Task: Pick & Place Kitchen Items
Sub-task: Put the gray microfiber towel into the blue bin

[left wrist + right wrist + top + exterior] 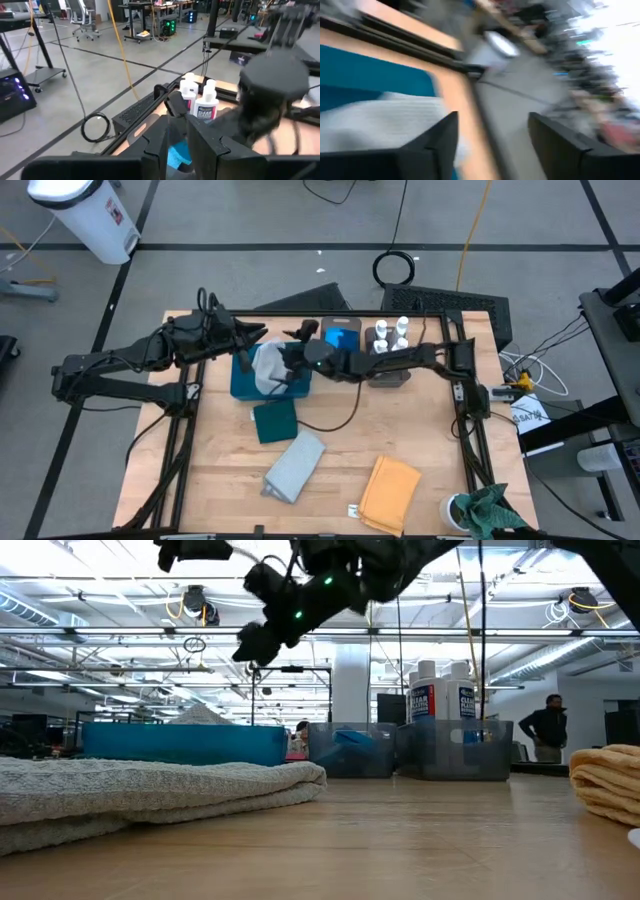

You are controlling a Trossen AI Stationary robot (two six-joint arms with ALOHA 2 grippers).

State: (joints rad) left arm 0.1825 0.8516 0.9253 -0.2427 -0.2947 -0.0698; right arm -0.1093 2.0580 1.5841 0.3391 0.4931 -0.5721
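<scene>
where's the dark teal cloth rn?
High view: dark teal cloth lies flat on the table, left of centre, just below the teal tray and above the pale grey cloth.

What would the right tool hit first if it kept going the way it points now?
Probably nothing on the table: the open right tool sits above the pale grey cloth lying on the teal tray, but points out past it. How far above is unclear.

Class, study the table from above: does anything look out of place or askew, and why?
A pale grey cloth lies crumpled in the teal tray, bunched rather than folded flat like the grey, dark teal and mustard cloths on the table. A dark green rag spills out of a container at the table's corner.
</scene>
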